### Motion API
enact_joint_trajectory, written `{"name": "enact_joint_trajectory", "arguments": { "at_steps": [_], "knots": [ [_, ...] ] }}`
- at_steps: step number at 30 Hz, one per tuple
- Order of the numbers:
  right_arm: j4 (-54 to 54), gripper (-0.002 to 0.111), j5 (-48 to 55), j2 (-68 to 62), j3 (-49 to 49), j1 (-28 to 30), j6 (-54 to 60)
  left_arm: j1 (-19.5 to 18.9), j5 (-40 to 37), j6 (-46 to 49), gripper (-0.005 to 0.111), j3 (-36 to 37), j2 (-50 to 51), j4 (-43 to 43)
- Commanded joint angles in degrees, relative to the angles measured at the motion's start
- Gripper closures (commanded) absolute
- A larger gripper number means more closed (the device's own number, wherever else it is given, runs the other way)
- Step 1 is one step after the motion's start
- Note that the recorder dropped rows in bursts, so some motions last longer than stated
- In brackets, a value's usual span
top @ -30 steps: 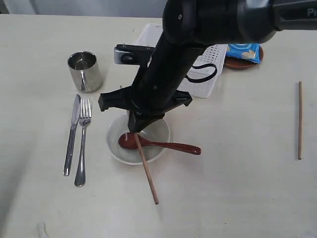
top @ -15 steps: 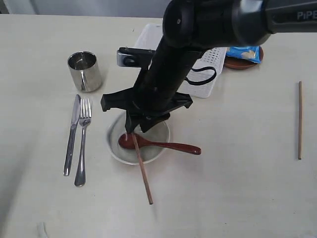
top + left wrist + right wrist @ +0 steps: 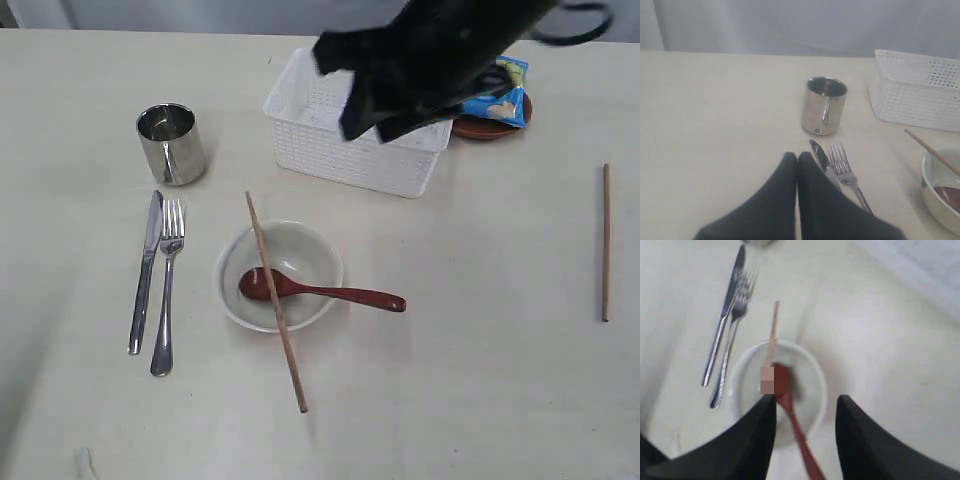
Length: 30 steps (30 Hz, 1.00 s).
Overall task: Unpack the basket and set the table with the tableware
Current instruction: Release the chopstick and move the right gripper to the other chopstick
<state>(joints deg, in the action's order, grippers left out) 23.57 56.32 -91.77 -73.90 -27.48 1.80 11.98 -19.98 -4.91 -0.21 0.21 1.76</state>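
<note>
A cream bowl (image 3: 305,250) sits mid-table with the reddish wooden spoon (image 3: 340,294) resting in it. One brown chopstick (image 3: 277,305) lies slanted across the bowl's rim; the other chopstick (image 3: 605,240) lies far to the right. Steel knife (image 3: 145,270), fork (image 3: 166,285) and cup (image 3: 172,143) are at the left. The white basket (image 3: 330,150) stands at the back. My right arm (image 3: 420,70) is a dark blur above it. My right gripper (image 3: 806,399) is open and empty, high over the basket. My left gripper (image 3: 797,156) is shut, held up short of the knife (image 3: 821,159).
A dark-brown plate (image 3: 485,128) carrying a blue chip bag (image 3: 495,100) sits behind the basket at the right. The table (image 3: 480,380) stretches bare at the front right. In the left wrist view the cup (image 3: 824,105) and basket (image 3: 915,95) stand ahead.
My right gripper opened and let go of the chopstick, which now lies across the bowl. The right arm rose and swung back to the right, over the basket.
</note>
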Motion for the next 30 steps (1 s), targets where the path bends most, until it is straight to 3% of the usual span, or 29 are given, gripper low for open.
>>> {"name": "enact_joint_trajectory", "arguments": {
  "at_steps": [1,3,5,13,18,30],
  "knots": [
    [-15.8,0.07,2.4,6.7,0.0,11.2,-6.9,0.3,0.1,0.2,0.107,0.2,-0.2,0.0],
    [-24.9,0.07,2.3,5.9,0.0,17.3,-12.4,0.3,0.1,0.2,0.107,0.2,-0.2,0.0],
    [-27.3,0.07,2.0,2.5,0.0,22.0,-15.5,0.3,0.1,0.2,0.107,0.2,-0.2,0.0],
    [-26.2,0.07,-0.7,-16.2,1.5,35.3,-15.5,0.3,0.1,0.2,0.107,0.2,-0.2,0.0],
    [-24.9,0.07,-14.9,-18.5,8.0,36.5,-15.5,0.3,0.1,0.2,0.107,0.2,-0.2,0.0],
    [-26.2,0.07,-18.7,-26.9,8.3,36.5,-15.5,0.3,0.1,0.2,0.107,0.2,-0.2,0.0]
  ]
}}
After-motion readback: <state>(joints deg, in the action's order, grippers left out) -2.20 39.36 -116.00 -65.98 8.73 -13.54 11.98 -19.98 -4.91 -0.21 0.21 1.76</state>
